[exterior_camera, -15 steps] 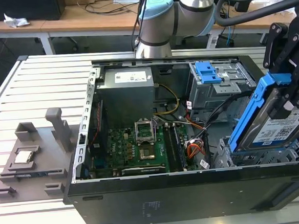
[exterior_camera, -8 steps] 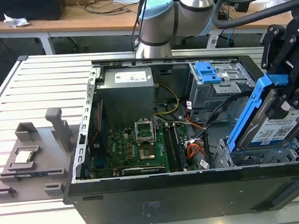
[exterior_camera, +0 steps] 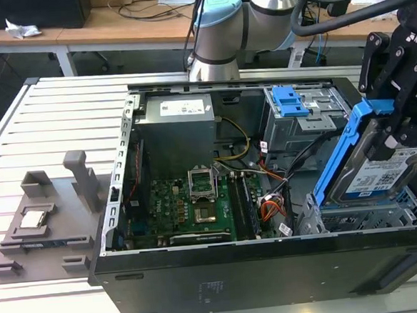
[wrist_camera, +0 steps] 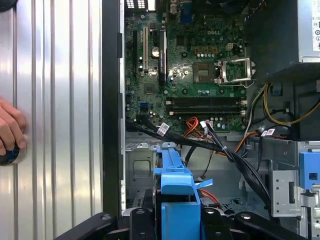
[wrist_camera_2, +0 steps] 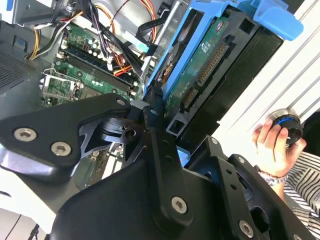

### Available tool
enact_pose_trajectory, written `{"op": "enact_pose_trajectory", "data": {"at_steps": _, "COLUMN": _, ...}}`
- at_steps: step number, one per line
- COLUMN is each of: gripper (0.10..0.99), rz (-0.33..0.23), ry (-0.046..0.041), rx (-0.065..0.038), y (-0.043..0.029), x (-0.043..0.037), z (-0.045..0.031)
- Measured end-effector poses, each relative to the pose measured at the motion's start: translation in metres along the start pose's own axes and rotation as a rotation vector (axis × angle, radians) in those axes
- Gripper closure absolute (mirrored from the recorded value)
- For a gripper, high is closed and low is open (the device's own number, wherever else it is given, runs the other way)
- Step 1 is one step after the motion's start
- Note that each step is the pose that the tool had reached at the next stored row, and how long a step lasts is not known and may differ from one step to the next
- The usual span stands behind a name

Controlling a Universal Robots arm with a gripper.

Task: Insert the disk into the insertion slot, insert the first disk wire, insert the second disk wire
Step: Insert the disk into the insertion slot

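At the computer case's [exterior_camera: 238,269] corner on the exterior view's right, we see the tool [exterior_camera: 393,120] clamped on the disk [exterior_camera: 378,173], which is tilted above the insertion slot [exterior_camera: 356,219], whose top is open. Black cables [wrist_camera: 220,147] run just beside the bay. The drive is silver, labelled and blue-framed. A hand [wrist_camera: 10,127] rests on the table [wrist_camera: 60,100].
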State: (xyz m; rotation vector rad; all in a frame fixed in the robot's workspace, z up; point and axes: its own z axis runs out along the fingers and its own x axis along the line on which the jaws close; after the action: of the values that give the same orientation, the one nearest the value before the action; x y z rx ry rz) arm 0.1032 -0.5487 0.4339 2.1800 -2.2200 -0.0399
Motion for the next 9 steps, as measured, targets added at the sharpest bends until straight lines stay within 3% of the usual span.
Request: {"op": "enact_pose_trajectory", "data": {"at_steps": 9, "gripper": 0.722, "rz": 0.000, "ry": 0.0000, "rx": 0.000, "y": -0.0017, "x": -0.0006, "z": 0.0105}}
